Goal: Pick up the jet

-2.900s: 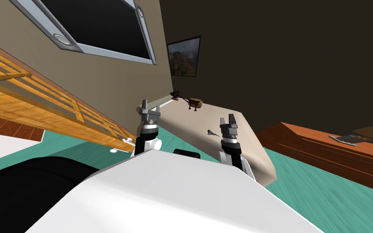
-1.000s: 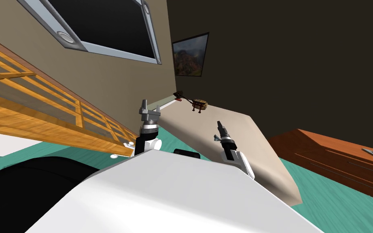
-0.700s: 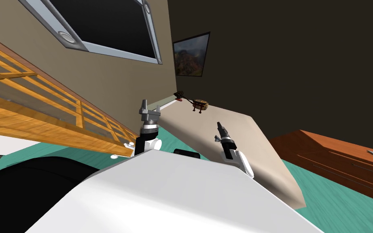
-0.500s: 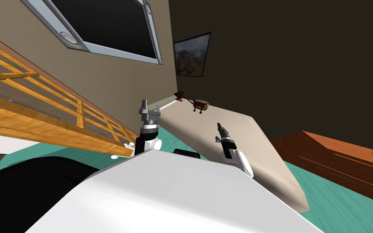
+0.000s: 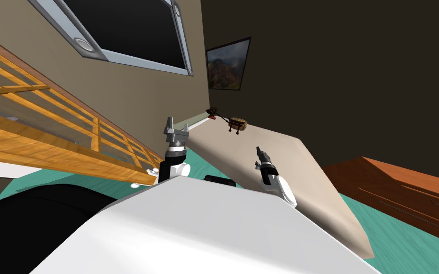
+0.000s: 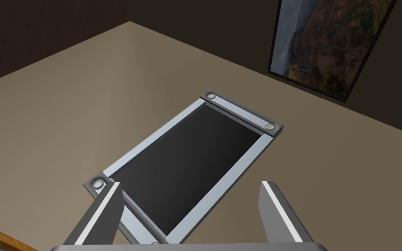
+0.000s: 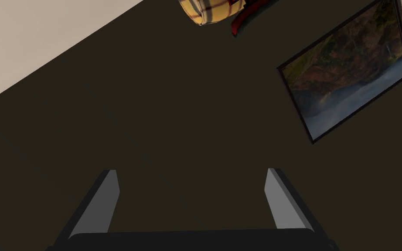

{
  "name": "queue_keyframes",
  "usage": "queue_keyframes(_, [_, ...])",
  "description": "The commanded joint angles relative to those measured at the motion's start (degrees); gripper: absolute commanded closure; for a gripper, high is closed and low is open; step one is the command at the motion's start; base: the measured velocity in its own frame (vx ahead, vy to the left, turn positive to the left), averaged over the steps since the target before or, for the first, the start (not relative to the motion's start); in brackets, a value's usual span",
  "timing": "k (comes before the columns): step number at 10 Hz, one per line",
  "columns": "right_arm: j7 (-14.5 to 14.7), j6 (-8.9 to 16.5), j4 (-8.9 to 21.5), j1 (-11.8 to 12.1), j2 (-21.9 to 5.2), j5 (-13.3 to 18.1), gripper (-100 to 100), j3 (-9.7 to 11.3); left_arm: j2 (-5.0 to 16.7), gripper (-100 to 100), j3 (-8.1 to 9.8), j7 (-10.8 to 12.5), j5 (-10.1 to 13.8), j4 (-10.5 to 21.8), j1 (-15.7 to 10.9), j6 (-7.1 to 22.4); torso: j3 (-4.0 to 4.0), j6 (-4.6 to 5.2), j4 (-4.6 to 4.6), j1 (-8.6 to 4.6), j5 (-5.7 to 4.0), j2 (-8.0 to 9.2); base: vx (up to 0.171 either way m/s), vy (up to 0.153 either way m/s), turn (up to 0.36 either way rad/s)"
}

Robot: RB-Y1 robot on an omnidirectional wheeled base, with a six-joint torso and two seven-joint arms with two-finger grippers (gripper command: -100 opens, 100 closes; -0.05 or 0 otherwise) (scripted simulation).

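The right gripper (image 5: 259,151) hovers above the beige table (image 5: 309,181) with blades spread apart, the small grey sliver that seems to be the jet (image 5: 256,165) lying on the table at its 7 o'clock, outside the jaws; the left gripper (image 5: 176,126) stands spread too

left claw (image 6: 191,185) | two grey fingers (image 6: 104,210) | standing wide apart

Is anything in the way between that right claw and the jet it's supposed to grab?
I cannot make out the jet. The right gripper hangs open over the beige table with nothing close to it; the plaid item sits at the table's far end, well clear.
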Motion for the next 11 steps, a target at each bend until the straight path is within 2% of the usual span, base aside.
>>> queue_keyframes(1, [0.10,0.10,0.57,-0.28,0.19,2.56,-100,-0.21,0.00,0,0.00,0.00,0.00,0.00,0.00,0.00,0.00,0.00,0.00,0.00,0.00,0.00,0.017,0.003,-0.004])
queue_keyframes(2, [-0.01,1.93,2.92,-1.20,0.11,4.44,-100,-0.69,0.00,0,0.00,0.00,0.00,0.00,0.00,0.00,0.03,0.00,0.01,-0.03,-0.01,0.06,0.022,0.012,0.044])
queue_keyframes(3, [-0.01,1.93,2.92,-1.20,0.11,6.28,-100,-0.69,0.00,0,0.00,0.00,0.00,0.00,0.00,0.00,0.02,-0.01,0.01,-0.01,-0.01,0.04,0.022,0.010,0.033])
queue_keyframes(4, [-0.08,3.69,5.25,-2.10,0.07,8.30,-100,-1.12,0.00,0,0.00,0.00,0.00,0.00,0.00,0.00,0.03,0.00,0.01,-0.01,0.00,0.05,0.028,0.010,0.046])
queue_keyframes(6, [-0.08,3.69,5.25,-2.10,0.07,11.37,-100,-1.12,0.00,0,0.00,0.00,0.00,0.00,0.00,0.00,0.03,0.00,0.01,-0.02,0.00,0.05,0.019,0.007,0.009])
queue_keyframes(7, [-0.09,5.36,7.58,-2.97,0.07,13.32,-100,-1.51,0.00,0,0.00,0.00,0.00,0.00,0.00,0.00,0.05,0.01,0.02,-0.03,-0.01,0.08,0.019,0.007,0.052])
queue_keyframes(8, [-0.09,5.36,7.58,-2.97,0.07,15.28,-100,-1.51,0.00,0,0.00,0.00,0.00,0.00,0.00,0.00,0.04,-0.01,0.02,-0.03,-0.01,0.07,0.021,0.004,0.025])
queue_keyframes(9, [-0.09,5.36,7.58,-2.97,0.07,15.73,-100,-1.51,0.00,0,0.00,0.00,0.00,0.00,0.00,0.00,0.04,0.01,0.02,-0.04,-0.01,0.07,0.012,0.000,-0.009])
queue_keyframes(10, [-0.06,6.93,9.89,-3.81,0.10,17.99,-100,-1.86,0.00,0,0.00,0.00,0.00,0.00,0.00,0.00,0.05,0.01,0.02,-0.04,-0.01,0.10,0.017,0.001,0.043])
queue_keyframes(11, [-0.06,6.93,9.89,-3.81,0.10,20.01,-100,-1.86,0.00,0,0.00,0.00,0.00,0.00,0.00,0.00,0.04,-0.01,0.02,-0.04,-0.01,0.08,0.019,-0.002,0.031])
